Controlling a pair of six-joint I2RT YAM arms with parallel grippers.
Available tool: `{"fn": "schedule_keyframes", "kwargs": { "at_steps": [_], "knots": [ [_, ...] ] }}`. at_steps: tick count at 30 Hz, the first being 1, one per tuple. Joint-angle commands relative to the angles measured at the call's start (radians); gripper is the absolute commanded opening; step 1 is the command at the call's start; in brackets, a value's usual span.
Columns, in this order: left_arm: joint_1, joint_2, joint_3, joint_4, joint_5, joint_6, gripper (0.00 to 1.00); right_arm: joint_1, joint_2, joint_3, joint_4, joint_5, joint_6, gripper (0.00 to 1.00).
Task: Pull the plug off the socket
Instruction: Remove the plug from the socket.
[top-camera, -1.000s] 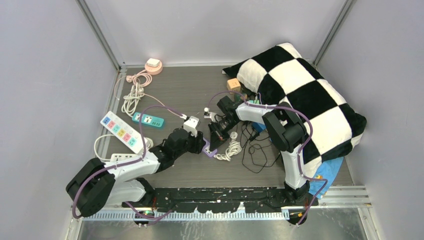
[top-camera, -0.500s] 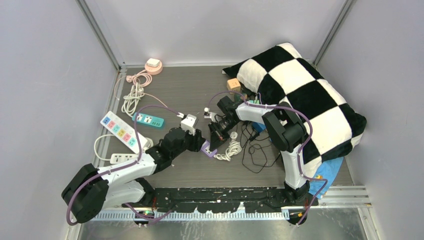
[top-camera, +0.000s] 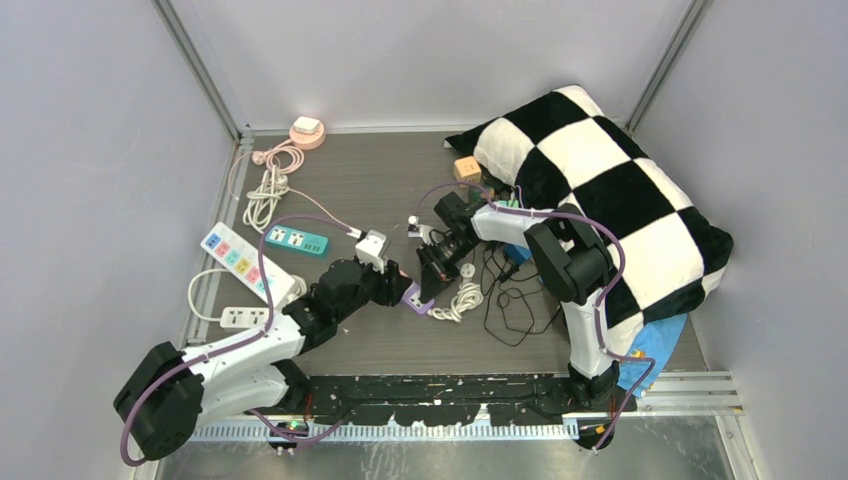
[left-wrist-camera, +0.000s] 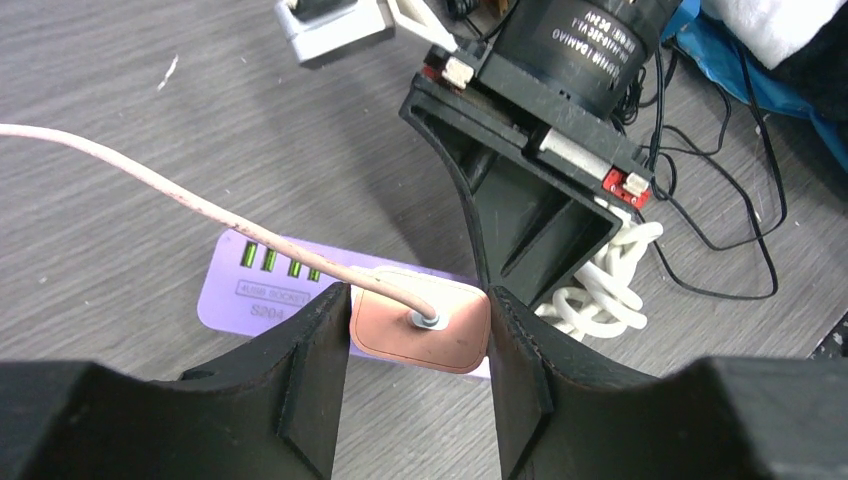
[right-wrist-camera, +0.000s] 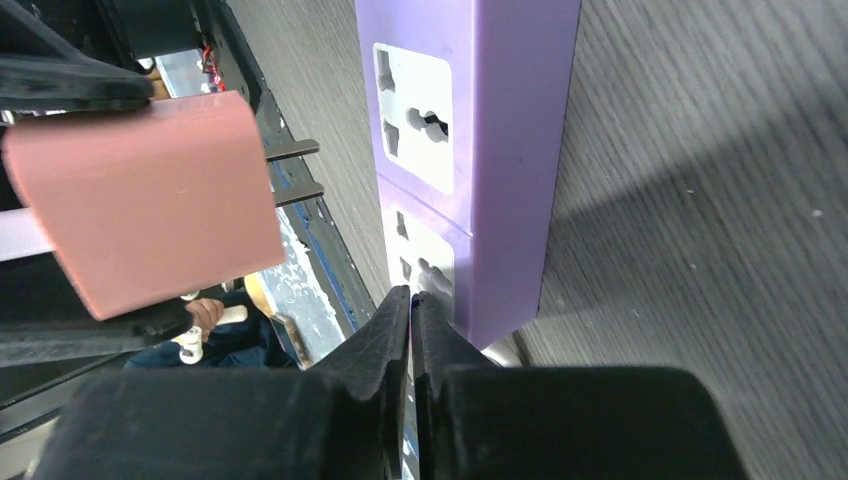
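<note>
The left gripper (left-wrist-camera: 418, 325) clamps the flat pink plastic plug (left-wrist-camera: 455, 340) by its sides. Its two metal prongs (right-wrist-camera: 295, 170) hang clear of the purple rectangular socket strip (right-wrist-camera: 515, 150) just beside. The right gripper (right-wrist-camera: 411, 330), fingers pressed together on nothing, sits at the strip's end.

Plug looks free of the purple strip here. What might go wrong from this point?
1. The left claw grips the pink plug, whose prongs hang just off the purple strip; a small drift back could catch the slots again.
2. The right claw, shut, meets only the strip's end, so it may slip off.
3. The pink cord runs stretched across the table and may tug the plug.
</note>
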Motion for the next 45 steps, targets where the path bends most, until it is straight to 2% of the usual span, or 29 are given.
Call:
{"fn": "schedule_keyframes", "kwargs": {
  "at_steps": [1,11,17,27,45],
  "knots": [
    [0.003,-0.035,-0.021,0.072,0.040,-0.042,0.00,-0.001,0.005,0.015,-0.028,0.077,-0.069,0.13],
    [0.003,-0.084,-0.051,0.077,0.066,-0.102,0.00,-0.003,-0.061,0.025,-0.058,0.040,-0.115,0.38],
    [0.003,-0.106,-0.064,0.075,0.073,-0.126,0.00,-0.005,-0.115,0.032,-0.080,0.037,-0.143,0.50],
    [0.003,-0.128,-0.084,0.106,0.100,-0.179,0.00,-0.009,-0.195,0.036,-0.119,0.045,-0.207,0.52],
    [0.003,-0.052,-0.133,0.322,0.168,-0.324,0.00,-0.019,-0.447,0.012,-0.201,0.074,-0.386,0.55]
  ]
}}
